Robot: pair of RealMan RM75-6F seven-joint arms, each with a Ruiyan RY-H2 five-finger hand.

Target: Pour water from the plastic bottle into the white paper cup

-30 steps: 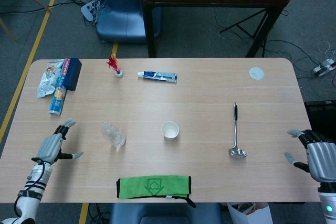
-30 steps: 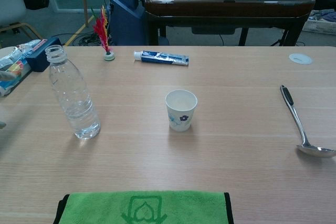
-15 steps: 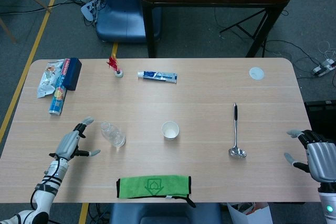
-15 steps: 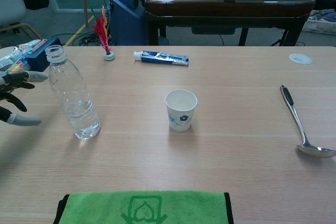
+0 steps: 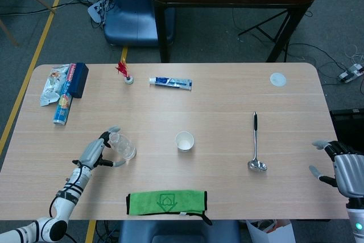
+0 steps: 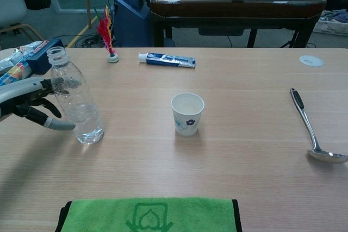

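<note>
Clear plastic bottle (image 6: 75, 97), uncapped, partly filled with water: stands upright on the pale wood-grain table (image 6: 250, 156), left of centre. My left hand (image 6: 28, 101) sits at its left side, fingers spread around the bottle, fingertips (image 6: 61, 82) at or just beside its wall; I cannot tell whether they touch. Nothing is gripped.

White paper cup with a small blue flower print (image 6: 187, 113): upright, open mouth up, near the table's middle, well apart from the bottle on its right.

My right hand (image 5: 346, 170): at the table's right edge, fingers apart, holding nothing.

Steel ladle with a black handle (image 6: 310, 129): lies flat, right of the cup, bowl toward me.

Green cloth with a black border (image 6: 149, 215): flat at the near edge.

Blue-and-white toothpaste tube (image 6: 166, 60): lies at the far side, beyond the cup.

Red-feathered shuttlecock (image 6: 106, 35): stands just left of the tube.

Dark blue box and snack packets (image 5: 63, 88): far left corner.

Small round white lid (image 6: 311, 61): far right.
</note>
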